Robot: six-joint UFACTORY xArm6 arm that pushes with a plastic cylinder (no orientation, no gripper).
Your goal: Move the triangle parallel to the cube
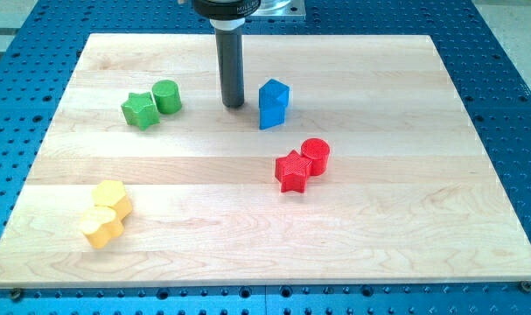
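Pale wood counter (352, 236) carries all blocks; blue perforated bench around it.

Camera view: my tip (234, 104) rests on the counter, just to the view's left of the blue blocks (273, 103), close but apparently not touching. The blue pieces sit pressed together; which is the triangle and which the cube I cannot tell. No fingers on this rig, only the rod, so nothing is pinched.

Judgement: the tip stands beside the blue pair, probably to push one piece rightward.

Count: two blue, two green (green star (140, 111), green cylinder (166, 95)), two red (red star (292, 171), red cylinder (315, 155)), two yellow blocks (106, 213). Eight in all, in touching pairs.
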